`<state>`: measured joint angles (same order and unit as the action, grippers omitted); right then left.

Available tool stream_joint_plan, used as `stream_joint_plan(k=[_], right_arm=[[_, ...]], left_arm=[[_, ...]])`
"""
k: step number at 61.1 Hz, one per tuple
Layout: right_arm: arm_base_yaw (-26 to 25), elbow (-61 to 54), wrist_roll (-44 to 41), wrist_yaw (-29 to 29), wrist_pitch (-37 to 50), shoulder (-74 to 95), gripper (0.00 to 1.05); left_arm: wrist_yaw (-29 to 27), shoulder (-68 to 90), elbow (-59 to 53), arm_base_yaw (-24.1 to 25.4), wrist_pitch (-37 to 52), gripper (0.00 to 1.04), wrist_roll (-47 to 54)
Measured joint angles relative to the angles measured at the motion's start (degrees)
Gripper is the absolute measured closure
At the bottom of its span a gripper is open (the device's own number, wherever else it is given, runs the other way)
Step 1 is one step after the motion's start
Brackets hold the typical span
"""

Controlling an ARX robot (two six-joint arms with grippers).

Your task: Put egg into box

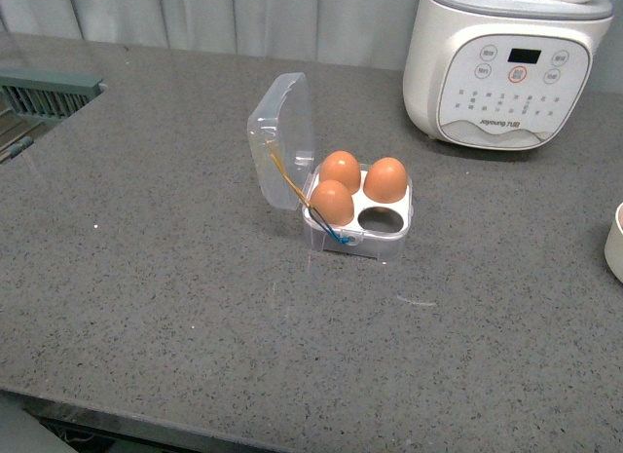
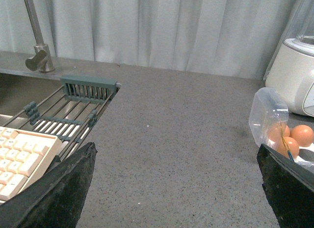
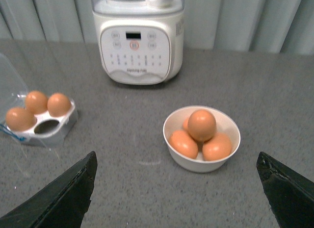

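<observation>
The clear egg box stands open in the middle of the grey counter, its lid hinged up on the left. It holds three orange-brown eggs, and its front right hole is empty. The box also shows in the right wrist view and at the edge of the left wrist view. A white bowl holds several eggs, with one egg lying on top. My right gripper is open and empty, short of the bowl. My left gripper is open and empty over bare counter, left of the box.
A big white appliance stands at the back right, behind the bowl. A sink with a green rack is at the far left, with a tap and a keyboard near it. Curtains hang behind the counter.
</observation>
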<state>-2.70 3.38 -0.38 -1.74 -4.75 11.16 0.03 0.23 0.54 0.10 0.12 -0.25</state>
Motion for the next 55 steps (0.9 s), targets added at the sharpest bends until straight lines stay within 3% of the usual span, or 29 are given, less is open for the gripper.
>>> stream_joint_plan(k=[21, 33, 55], right_arm=[[-11.17, 6.29, -11.04, -15.89, 24.39, 39.69, 0.09], [-16.79, 11.98, -15.15, -15.74, 32.00, 56.72, 0.09], [-15.54, 17.79, -16.11, -17.27, 37.00, 70.93, 0.09]], left_arm=[[-0.02, 0.00, 0.00, 0.00, 0.00, 0.07, 0.00], [-0.02, 0.00, 0.00, 0.00, 0.00, 0.07, -0.02], [0.00, 0.00, 0.00, 0.00, 0.00, 0.07, 0.00]])
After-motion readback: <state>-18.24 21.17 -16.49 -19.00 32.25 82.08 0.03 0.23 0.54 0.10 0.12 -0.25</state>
